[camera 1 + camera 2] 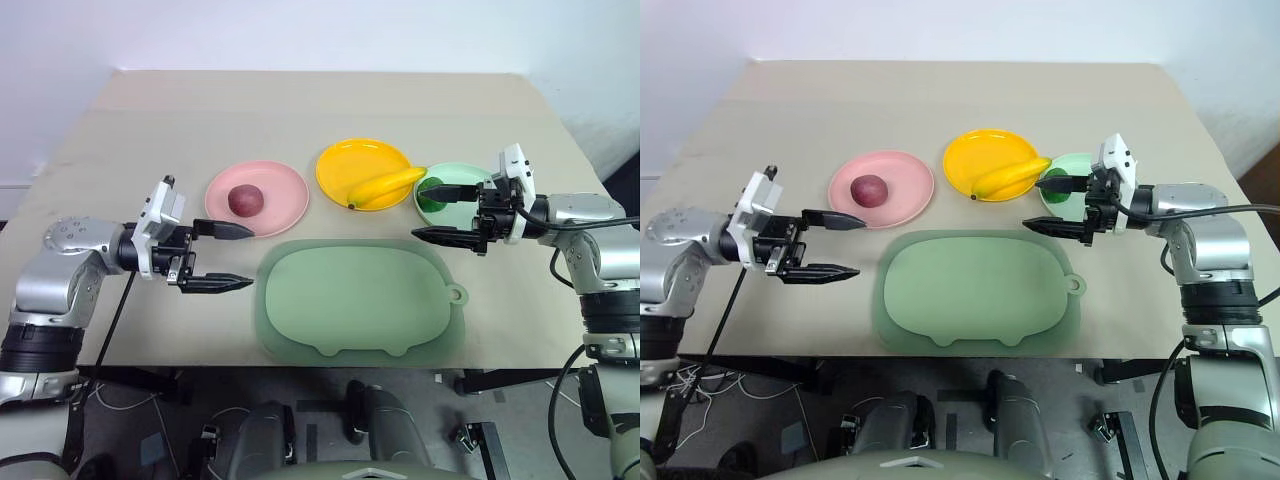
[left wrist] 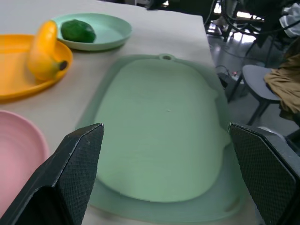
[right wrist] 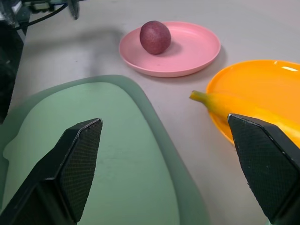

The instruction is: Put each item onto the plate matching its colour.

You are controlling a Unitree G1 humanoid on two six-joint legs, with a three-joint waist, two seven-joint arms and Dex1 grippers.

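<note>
Head views: we are seeing the red fruit [image 1: 246, 199] on the pink plate [image 1: 285, 200], banana [image 1: 385, 186] on the yellow plate [image 1: 350, 165], green fruit [image 1: 433, 194] on the green plate [image 1: 470, 172] | Left wrist: left tool [image 1: 232, 257] is standing spread, empty, beside the pig tray [image 2: 159, 136] | Right wrist: right tool [image 1: 447, 211] is likewise spread, empty | Step: sorting is looking finished; we are judging only retreat remains.

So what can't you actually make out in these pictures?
- Green fruit: in the head views the right jaws cross in front, hiding part of it and of the mint plate.
- Pink plate: in the left wrist view the picture's edge and a finger cut it off.
- Banana: in the right wrist view its far end sits behind a finger.
- The pig-shaped tray: its underside.
</note>
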